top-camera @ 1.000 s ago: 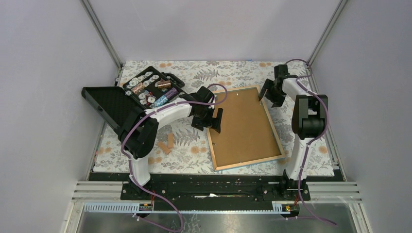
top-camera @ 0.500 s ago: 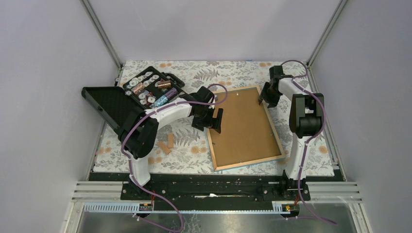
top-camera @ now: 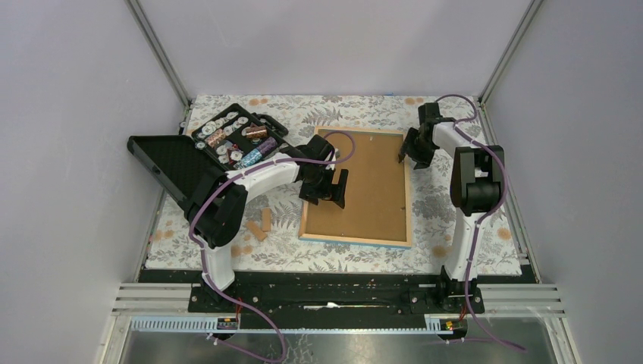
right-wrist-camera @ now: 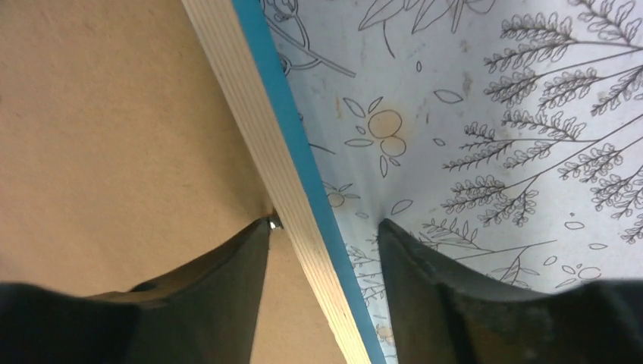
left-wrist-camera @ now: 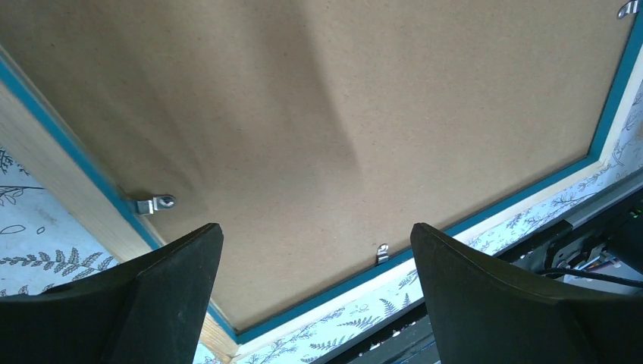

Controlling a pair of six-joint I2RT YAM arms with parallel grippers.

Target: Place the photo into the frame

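Frame: the picture frame (top-camera: 355, 240) lies back up at the centre of the top view on the patterned counter (top-camera: 443, 220). A brown backing board (top-camera: 360, 189) sits inside its wood rim, with small metal clips (left-wrist-camera: 155, 203) at the edge.
Photo: not in sight in any view; whether it lies under the board cannot be told.
Handling: probably light, thin and stiff. The pane makes it fragile, and lying flat it should slide easily. Take it by the rim, not the board.
Right side: the right claw (right-wrist-camera: 324, 224) straddles the rim near the frame's upper right corner, half closed. The inner finger (right-wrist-camera: 220, 288) touches the rim and the outer finger (right-wrist-camera: 455, 303) stands just beside it; whether it truly pinches cannot be told.
Left side: the left claw (top-camera: 340, 189) is spread wide over the board by the left rim, holding nothing.
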